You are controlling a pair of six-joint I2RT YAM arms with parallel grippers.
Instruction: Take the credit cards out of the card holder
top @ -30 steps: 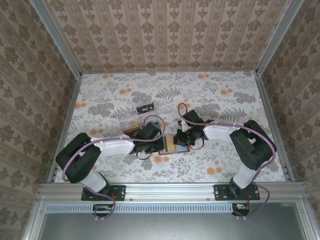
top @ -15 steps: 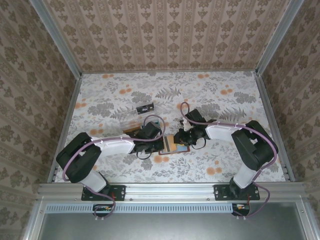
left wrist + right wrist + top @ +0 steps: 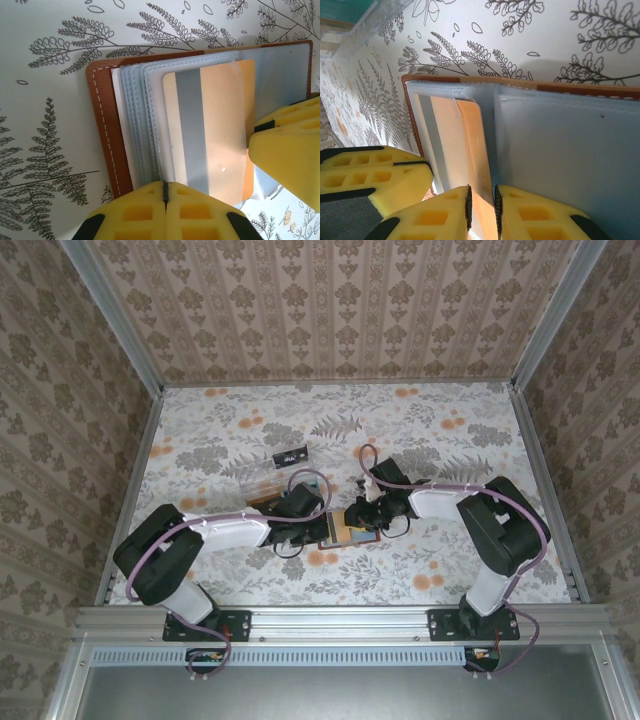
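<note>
Bright, even light falls from overhead, and the arms throw only faint, soft shadows on the worktop (image 3: 450, 430). The left claw (image 3: 165, 192) has slightly blurred yellow pads (image 3: 135, 210), and the clear sleeves (image 3: 145, 125) ahead of it carry a pale sheen. Ahead of the right claw (image 3: 481, 200) the card (image 3: 470, 145) is crisp. A soft grey shadow lies past the card holder (image 3: 570, 160), and the far-left corner is out of focus.

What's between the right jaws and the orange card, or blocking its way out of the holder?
Nothing visible. The card sits between the right gripper's jaws, partly out of its clear sleeve; the holder lies open.
</note>
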